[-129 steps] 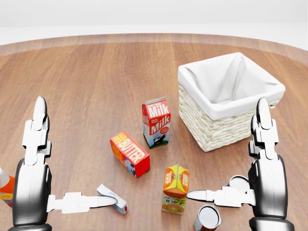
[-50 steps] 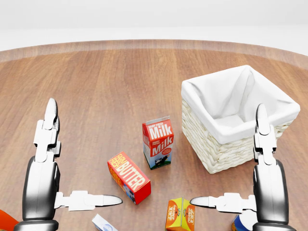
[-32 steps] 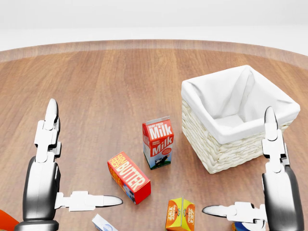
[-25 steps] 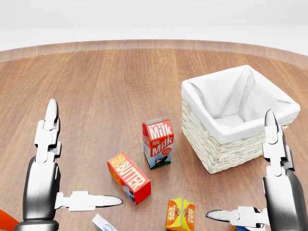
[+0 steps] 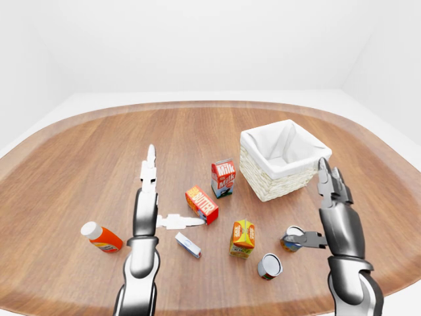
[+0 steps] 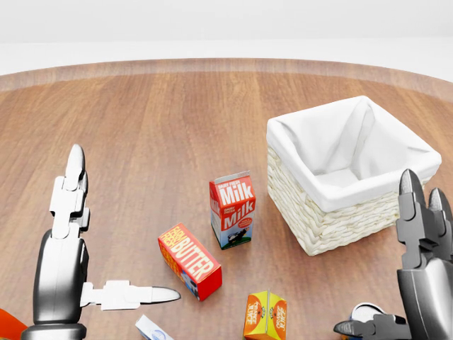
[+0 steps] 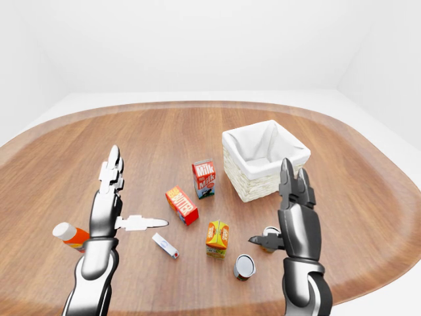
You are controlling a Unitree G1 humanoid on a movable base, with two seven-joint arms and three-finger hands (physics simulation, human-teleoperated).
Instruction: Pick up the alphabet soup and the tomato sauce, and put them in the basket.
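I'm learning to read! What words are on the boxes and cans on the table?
"Milk", printed twice, on the red and white milk carton.
"BUTTER" on the red butter box; the smaller line above it is too small to read.
Orange juice carton: print is too blurred to read.
The two cans, the bottle and the small white box: nothing readable.

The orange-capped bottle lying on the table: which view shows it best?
The left-eye view: the bottle lies whole and unobstructed there. In the right-eye view the left hand's arm covers part of it, and the head view catches only a red sliver at its bottom-left corner.
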